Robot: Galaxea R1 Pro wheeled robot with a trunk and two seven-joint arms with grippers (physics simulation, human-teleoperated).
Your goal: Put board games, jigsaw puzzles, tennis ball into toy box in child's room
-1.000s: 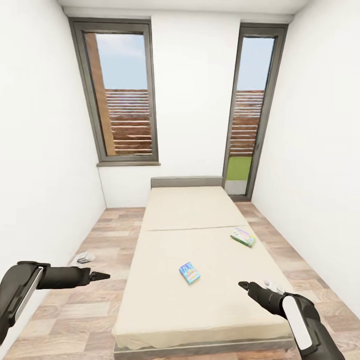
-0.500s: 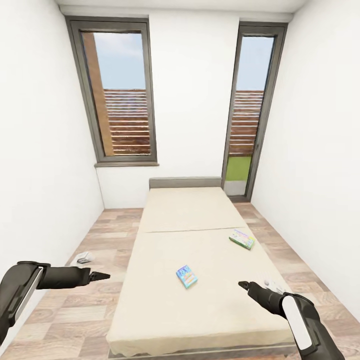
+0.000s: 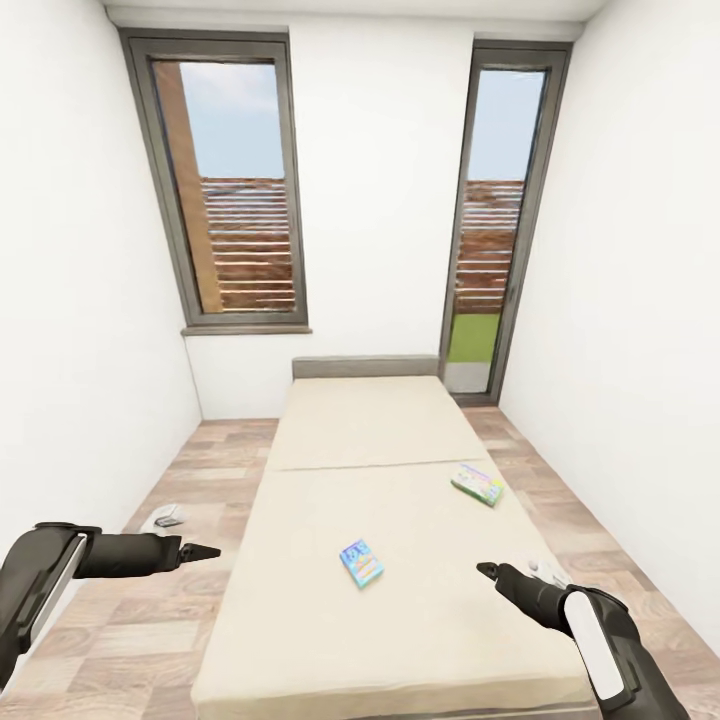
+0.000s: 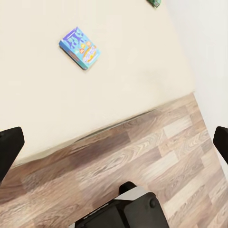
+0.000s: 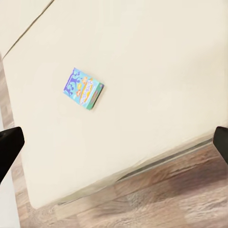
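Observation:
Two board games lie on the cream bed [image 3: 330, 440]. The blue one [image 3: 361, 563] rests near the mattress middle, between my two arms and a little beyond them; it is also the blue box [image 4: 80, 47] in the left wrist view and the blue box [image 5: 83, 88] in the right wrist view. The green-edged game [image 3: 477, 485] sits farther off by the bed's right side, in plain view. My left gripper [image 3: 205, 551] hangs over the floor left of the bed, open and empty [image 4: 114, 147]. Over the mattress's right part, my right gripper [image 3: 487, 572] is open too [image 5: 114, 142].
White walls close in on both sides of the bed. Wood plank floor [image 3: 140, 600] runs along each side. A small grey object [image 3: 170, 517] lies on the floor at left, a small white one [image 3: 545, 570] on the floor at right. Two tall grey-framed windows [image 3: 235, 190] stand behind.
The whole view has shifted: the bed sits lower, larger and slightly further left in the picture, so the camera has moved forward. Both arms hold the same pose.

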